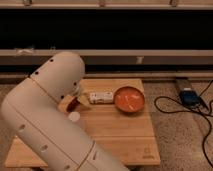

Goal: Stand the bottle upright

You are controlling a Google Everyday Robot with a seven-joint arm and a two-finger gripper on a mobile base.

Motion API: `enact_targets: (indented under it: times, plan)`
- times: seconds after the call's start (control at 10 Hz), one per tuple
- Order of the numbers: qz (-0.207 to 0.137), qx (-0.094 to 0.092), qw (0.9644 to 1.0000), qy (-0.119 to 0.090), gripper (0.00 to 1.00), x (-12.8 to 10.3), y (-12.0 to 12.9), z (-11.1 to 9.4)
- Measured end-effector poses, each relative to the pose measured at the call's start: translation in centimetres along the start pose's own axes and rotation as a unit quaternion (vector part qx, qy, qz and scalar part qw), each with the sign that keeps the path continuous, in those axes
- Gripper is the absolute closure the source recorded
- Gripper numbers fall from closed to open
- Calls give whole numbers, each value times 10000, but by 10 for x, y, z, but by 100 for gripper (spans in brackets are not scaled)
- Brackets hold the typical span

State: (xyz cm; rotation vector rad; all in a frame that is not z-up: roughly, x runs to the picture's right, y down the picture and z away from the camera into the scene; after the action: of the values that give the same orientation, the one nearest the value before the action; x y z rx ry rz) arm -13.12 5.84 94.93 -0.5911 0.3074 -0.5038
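Lying on its side on the tabletop (117,134) just right of the gripper (78,94), which is mostly hidden behind the arm (47,105) so I cannot tell its opening or hold, the bottle (101,97) runs crosswise toward the orange bowl (129,99).

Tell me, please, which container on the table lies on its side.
The bottle, lying flat just left of the orange bowl; the white cup stands upright. The gripper sits left of the bottle, largely hidden by the arm.
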Motion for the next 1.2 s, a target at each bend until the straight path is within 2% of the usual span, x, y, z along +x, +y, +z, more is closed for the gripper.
enact_targets:
  times: [0.7, 0.8, 1.2]
  plan:
    - [-161, -15, 9997, 184, 21, 0, -4, 3]
    - [-174, -18, 9997, 190, 25, 0, -3, 3]
    - [-190, -42, 9997, 131, 65, -2, -3, -2]
